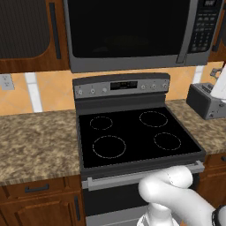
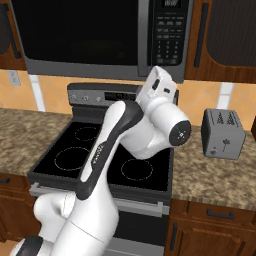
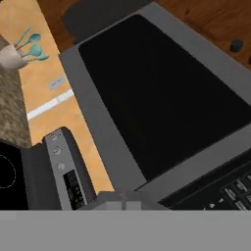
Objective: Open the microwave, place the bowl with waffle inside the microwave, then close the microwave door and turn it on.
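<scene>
While shut above the stove:
Left base view: microwave mounted over the stove; microwave door closed, handle at its right edge; toaster on the bench at right.
Right base view: arm raised before the microwave, hand up near the door handle; keypad just right of it.
Hand view: black door glass close ahead, keypad at one edge; tool pressed together, pinching nothing visible.
</scene>
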{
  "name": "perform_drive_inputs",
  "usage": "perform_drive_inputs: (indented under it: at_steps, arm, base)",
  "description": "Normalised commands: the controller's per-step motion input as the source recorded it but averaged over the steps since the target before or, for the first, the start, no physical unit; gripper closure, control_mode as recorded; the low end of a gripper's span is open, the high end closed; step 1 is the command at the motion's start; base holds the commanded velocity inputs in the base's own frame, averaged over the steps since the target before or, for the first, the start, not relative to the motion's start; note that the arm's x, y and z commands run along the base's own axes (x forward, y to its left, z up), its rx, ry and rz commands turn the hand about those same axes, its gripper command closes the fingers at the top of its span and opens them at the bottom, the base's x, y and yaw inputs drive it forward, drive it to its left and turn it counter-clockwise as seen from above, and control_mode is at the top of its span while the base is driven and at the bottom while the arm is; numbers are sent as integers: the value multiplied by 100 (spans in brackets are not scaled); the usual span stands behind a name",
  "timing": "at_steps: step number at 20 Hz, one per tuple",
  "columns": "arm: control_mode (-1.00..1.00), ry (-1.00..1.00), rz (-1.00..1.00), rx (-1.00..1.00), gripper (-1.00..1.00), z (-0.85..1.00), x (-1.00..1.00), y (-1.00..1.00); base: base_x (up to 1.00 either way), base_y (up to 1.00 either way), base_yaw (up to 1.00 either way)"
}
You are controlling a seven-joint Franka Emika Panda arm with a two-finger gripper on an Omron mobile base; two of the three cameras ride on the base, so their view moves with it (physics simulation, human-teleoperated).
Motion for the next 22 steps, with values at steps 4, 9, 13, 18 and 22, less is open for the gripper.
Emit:
perform_drive_inputs:
  at_steps: [4,9,13,18,22]
  arm:
    - [-100,-16,0,-15,100,3,21,-13]
    - [-100,-13,-2,0,100,1,31,-5]
    - [-100,-3,-10,-3,100,0,58,0]
    - [-100,0,-13,-6,100,1,61,0]
    - [-100,-1,-11,-4,100,6,48,-4]
  base:
    - [0,0,0]
    - [0,0,0]
    - [0,0,0]
    - [0,0,0]
    - [0,0,0]
